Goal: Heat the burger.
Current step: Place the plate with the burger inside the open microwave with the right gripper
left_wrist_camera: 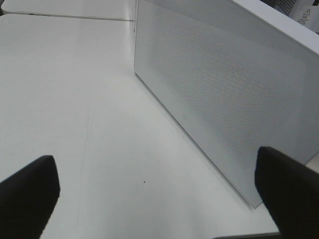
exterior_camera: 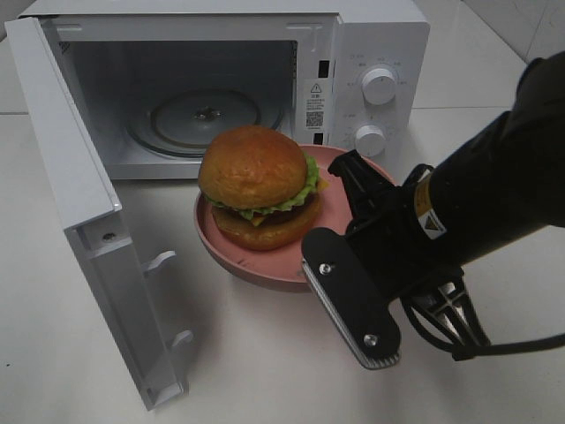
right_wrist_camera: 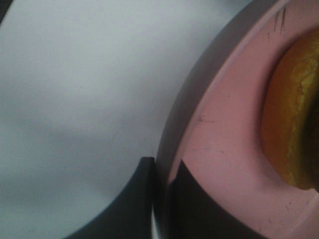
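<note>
The burger (exterior_camera: 256,181), with a glossy orange-brown bun, green lettuce and a dark patty, sits on a pink plate (exterior_camera: 231,256) just in front of the open microwave (exterior_camera: 371,53). My right gripper (exterior_camera: 311,265) reaches in from the right and is shut on the plate's near-right rim. In the right wrist view the right gripper (right_wrist_camera: 162,167) pinches the plate (right_wrist_camera: 224,149) rim, with the burger's (right_wrist_camera: 289,124) bun edge beside it. My left gripper (left_wrist_camera: 157,191) stands wide open over bare table, holding nothing; it does not show in the exterior view.
The microwave door (exterior_camera: 79,194) swings out to the left, and its outer face (left_wrist_camera: 224,99) stands ahead of my left gripper. Inside the oven lies a glass turntable (exterior_camera: 203,115). Two knobs (exterior_camera: 378,86) are on the right panel. White table (exterior_camera: 247,362) lies all around.
</note>
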{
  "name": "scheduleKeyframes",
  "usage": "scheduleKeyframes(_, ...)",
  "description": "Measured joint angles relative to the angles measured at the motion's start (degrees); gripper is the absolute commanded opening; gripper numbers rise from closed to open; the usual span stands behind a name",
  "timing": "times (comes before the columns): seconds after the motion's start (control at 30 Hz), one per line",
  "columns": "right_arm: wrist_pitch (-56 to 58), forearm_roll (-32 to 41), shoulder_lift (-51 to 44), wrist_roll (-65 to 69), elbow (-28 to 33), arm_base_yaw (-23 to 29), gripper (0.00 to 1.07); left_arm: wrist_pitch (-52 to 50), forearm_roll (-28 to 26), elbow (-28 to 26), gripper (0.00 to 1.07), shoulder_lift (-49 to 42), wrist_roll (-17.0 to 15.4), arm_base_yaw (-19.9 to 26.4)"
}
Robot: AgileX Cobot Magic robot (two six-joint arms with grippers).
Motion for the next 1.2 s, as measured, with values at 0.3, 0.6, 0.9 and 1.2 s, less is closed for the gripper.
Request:
scheduleKeyframes(0.3, -0.34, 0.00, 6.36, -0.06, -6.42, 0.00, 0.00, 0.00, 0.00, 0.00, 1.00, 0.00, 0.00, 0.00)
scheduleKeyframes(0.6, -0.46, 5.84, 12.66, -5.79, -12.89, -3.27, 0.00, 0.00, 0.00, 0.00, 1.00, 0.00, 0.00, 0.00)
scheduleKeyframes(0.9, 0.97, 9.68, 16.73, -10.49, -18.28, -5.44, 0.00, 0.00, 0.00, 0.00, 1.00, 0.00, 0.00, 0.00)
scheduleKeyframes(1.2, 5.27, 10.49, 21.31, -11.00, -26.93, -6.93, 0.00, 0.00, 0.00, 0.00, 1.00, 0.00, 0.00, 0.00)
